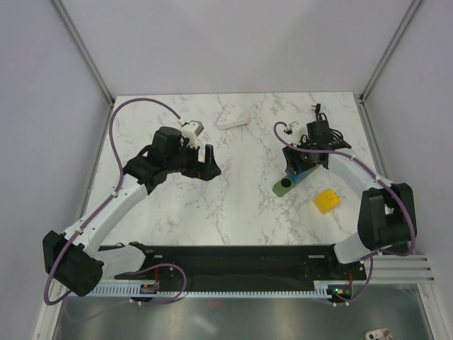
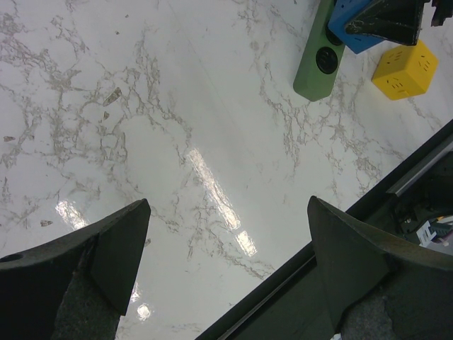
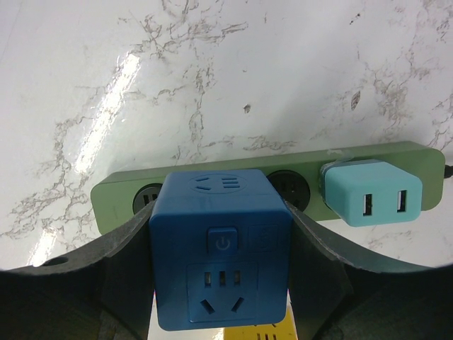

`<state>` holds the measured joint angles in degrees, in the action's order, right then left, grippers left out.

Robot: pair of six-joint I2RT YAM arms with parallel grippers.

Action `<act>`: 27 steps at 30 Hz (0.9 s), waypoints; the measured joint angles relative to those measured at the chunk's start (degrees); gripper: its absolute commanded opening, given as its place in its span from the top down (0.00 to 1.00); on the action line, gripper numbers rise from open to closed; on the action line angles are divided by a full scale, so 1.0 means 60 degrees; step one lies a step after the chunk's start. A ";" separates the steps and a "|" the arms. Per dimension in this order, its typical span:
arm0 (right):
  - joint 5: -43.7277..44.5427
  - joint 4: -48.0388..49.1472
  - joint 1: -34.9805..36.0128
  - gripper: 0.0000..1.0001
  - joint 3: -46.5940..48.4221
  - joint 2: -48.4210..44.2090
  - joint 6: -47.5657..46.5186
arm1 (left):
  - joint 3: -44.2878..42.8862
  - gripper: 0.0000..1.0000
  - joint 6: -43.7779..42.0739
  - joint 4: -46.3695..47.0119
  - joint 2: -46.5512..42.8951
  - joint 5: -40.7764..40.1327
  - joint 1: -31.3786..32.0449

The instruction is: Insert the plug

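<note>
Marble tabletop (image 1: 241,212) is bearing a green power strip (image 3: 117,198); right gripper (image 3: 223,237) is clamping the blue plug (image 3: 223,283), its button showing a power symbol; left gripper (image 2: 226,205) is gaping wide.

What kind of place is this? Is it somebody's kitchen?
More likely a robot practice booth. A left arm and right arm are bolted at the edge of a marble-look table, plain walls box it in, and the props are a green power strip, blue plug and yellow block.
</note>
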<state>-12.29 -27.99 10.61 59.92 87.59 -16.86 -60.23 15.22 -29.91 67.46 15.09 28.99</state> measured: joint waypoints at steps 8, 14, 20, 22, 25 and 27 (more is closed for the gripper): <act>0.0055 -0.0058 -0.0007 1.00 0.0215 0.0000 -0.0029 | 0.0000 0.00 0.0000 0.0000 0.0000 0.0000 0.0004; 0.0131 -0.0120 -0.0084 1.00 0.0215 0.0004 -0.0131 | 0.0000 0.00 -0.0004 0.0000 0.0000 0.0000 0.0004; 0.0011 -0.0102 -0.0193 1.00 0.0193 0.0087 -0.0160 | 0.0004 0.00 -0.0004 0.0000 0.0000 -0.0004 0.0004; -0.0113 -0.0069 -0.0229 1.00 0.0149 0.0109 -0.0160 | 0.0004 0.00 -0.0004 0.0000 0.0000 -0.0004 0.0004; -0.0240 -0.0040 -0.0233 1.00 0.0091 0.0109 -0.0160 | 0.0007 0.00 -0.0007 0.0000 0.0000 -0.0004 0.0004; -0.0277 -0.0044 -0.0233 1.00 0.0080 0.0109 -0.0160 | 0.0015 0.00 -0.0007 0.0000 0.0000 -0.0004 0.0004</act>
<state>-13.96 -28.25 9.21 60.40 88.25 -17.82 -60.14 15.18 -29.91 67.46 15.07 29.02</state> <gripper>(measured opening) 0.687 0.995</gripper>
